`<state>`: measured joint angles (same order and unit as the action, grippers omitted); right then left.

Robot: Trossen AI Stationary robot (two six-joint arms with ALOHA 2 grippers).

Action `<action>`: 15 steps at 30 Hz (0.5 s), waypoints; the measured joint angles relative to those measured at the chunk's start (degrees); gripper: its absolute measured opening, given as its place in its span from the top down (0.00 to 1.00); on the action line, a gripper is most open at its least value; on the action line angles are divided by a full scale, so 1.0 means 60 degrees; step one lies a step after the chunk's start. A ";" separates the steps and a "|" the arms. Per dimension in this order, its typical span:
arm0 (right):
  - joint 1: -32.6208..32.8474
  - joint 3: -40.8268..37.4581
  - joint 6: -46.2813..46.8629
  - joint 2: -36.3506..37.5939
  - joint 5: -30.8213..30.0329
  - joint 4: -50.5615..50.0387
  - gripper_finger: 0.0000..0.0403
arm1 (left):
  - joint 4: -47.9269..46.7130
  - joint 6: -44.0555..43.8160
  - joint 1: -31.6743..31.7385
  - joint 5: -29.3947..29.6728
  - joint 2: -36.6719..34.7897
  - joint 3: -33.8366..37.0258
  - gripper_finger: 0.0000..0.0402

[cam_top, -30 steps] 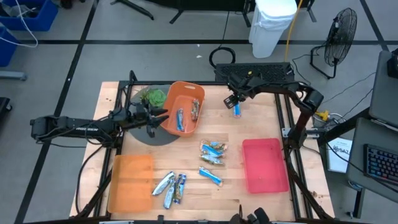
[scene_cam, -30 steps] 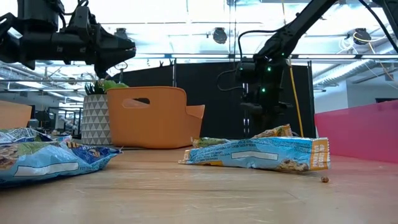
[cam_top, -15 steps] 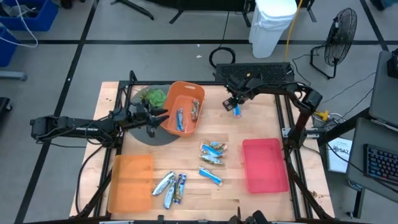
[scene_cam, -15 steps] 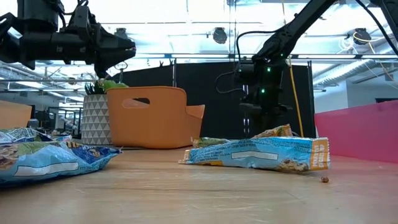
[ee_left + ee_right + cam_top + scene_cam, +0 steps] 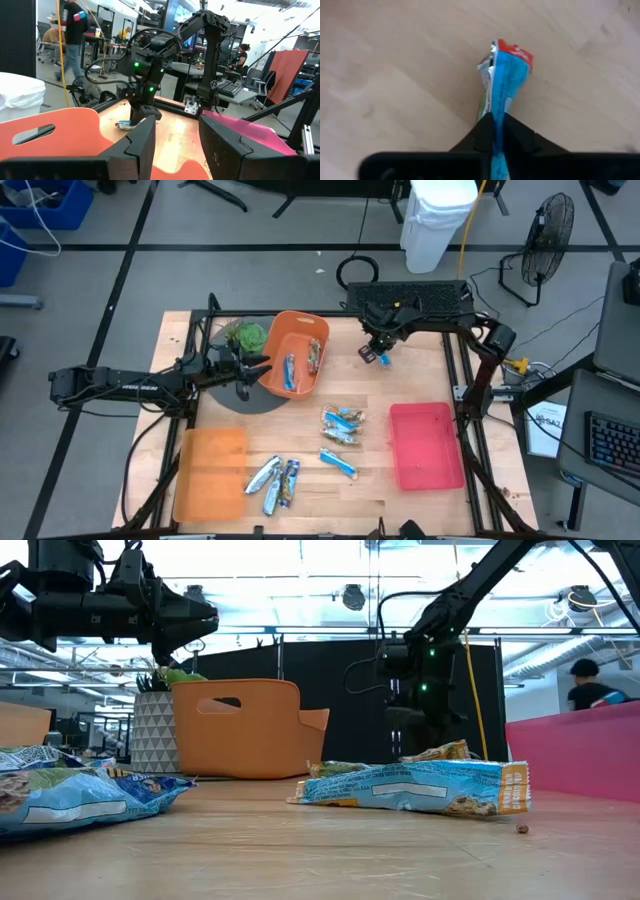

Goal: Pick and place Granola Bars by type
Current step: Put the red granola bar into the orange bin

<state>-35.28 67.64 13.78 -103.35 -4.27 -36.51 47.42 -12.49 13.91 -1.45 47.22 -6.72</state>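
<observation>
My right gripper (image 5: 377, 351) stands at the table's far side, right of the orange basket (image 5: 272, 376), and is shut on a bright blue Granola Bar (image 5: 503, 80). In the basket lie two more bars (image 5: 301, 363). Loose bars lie mid-table (image 5: 342, 426) and by the near edge (image 5: 274, 481), flat on the wood. My left gripper (image 5: 262, 367) hovers open at the basket's left rim, with nothing between its fingers (image 5: 141, 145). My right gripper pinches the blue bar's near part (image 5: 497, 121) between its two fingers, coming from above and pointing down. The wrapper is squeezed narrow at the fingers. The bar's red-tipped free end (image 5: 515, 51) sticks out past the fingertips; whether it touches the wood I cannot tell.
A flat orange tray (image 5: 210, 470) lies at the near left and a pink tray (image 5: 425, 445) at the near right. A green potted plant (image 5: 243, 335) stands left of the basket, under my left arm. A person shows in the room behind the pink tray (image 5: 590, 685).
My right gripper has shut on the blue bar and shifted slightly toward the table's near edge. The bar, which lay straight under the open fingers, now sits a little turned in the hold. My left arm has kept still.
</observation>
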 joint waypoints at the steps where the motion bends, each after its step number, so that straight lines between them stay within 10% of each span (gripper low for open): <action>1: 0.0052 0.0000 -0.0132 0.0086 -0.0004 0.0003 0.98 | 0.0000 0.0004 0.0000 0.0000 0.0000 0.0000 0.62; 15: 0.1805 -0.0002 -0.1186 0.1731 0.0034 0.1124 1.00 | -0.0028 0.0017 0.0000 0.0004 0.0004 0.0000 0.62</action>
<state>-24.45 67.63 6.66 -92.96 -4.07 -29.76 47.25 -12.39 13.91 -1.43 47.24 -6.72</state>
